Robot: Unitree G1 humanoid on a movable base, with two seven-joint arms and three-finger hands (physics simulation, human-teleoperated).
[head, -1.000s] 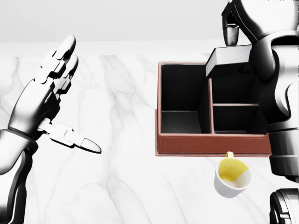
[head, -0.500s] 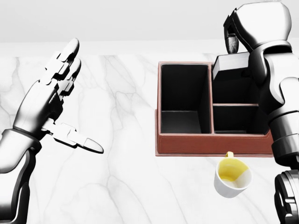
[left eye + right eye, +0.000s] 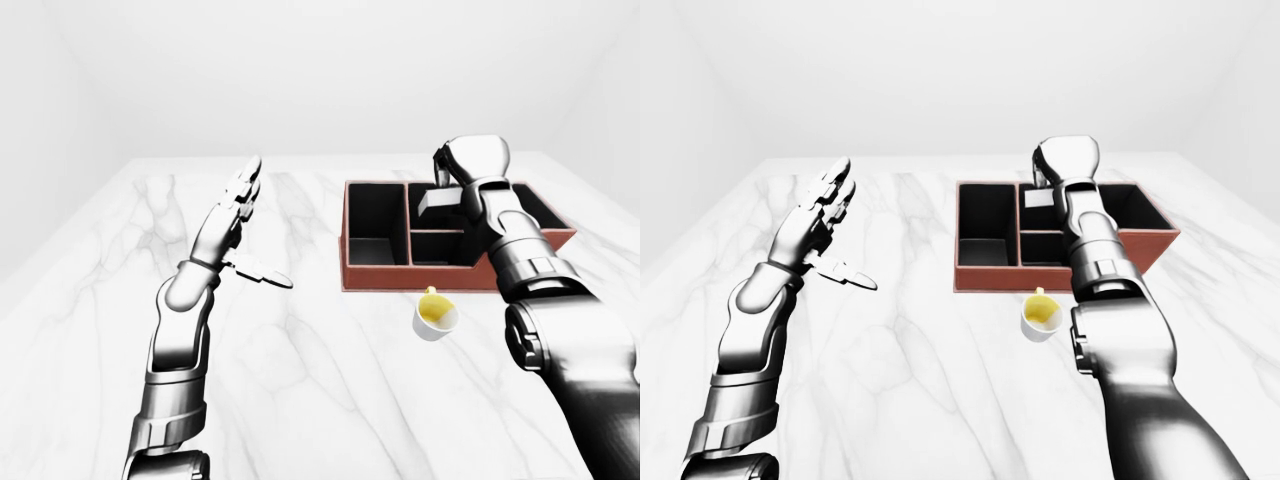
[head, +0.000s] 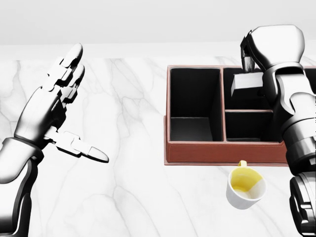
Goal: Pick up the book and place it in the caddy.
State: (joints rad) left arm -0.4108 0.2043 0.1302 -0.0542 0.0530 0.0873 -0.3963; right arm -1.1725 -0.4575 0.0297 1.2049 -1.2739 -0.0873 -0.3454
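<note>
**Book held over caddy's upper middle compartment**

Marble table [image 4: 128, 197] spread wide under me. Brown caddy [image 4: 217, 152] sat right of centre in the head view, compartments dark. My left hand [image 4: 52, 111] hovered splayed, grasping nothing. My right hand [image 4: 269, 47] clenched the grey book [image 4: 247, 80], tilted, my forearm hiding its far edge. Cup [image 4: 245, 187], yellow inside, just below the caddy. No writing was legible.

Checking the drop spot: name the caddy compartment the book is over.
The upper middle compartment: the book, held by the right hand, hangs there; the tall left one stands apart.
</note>
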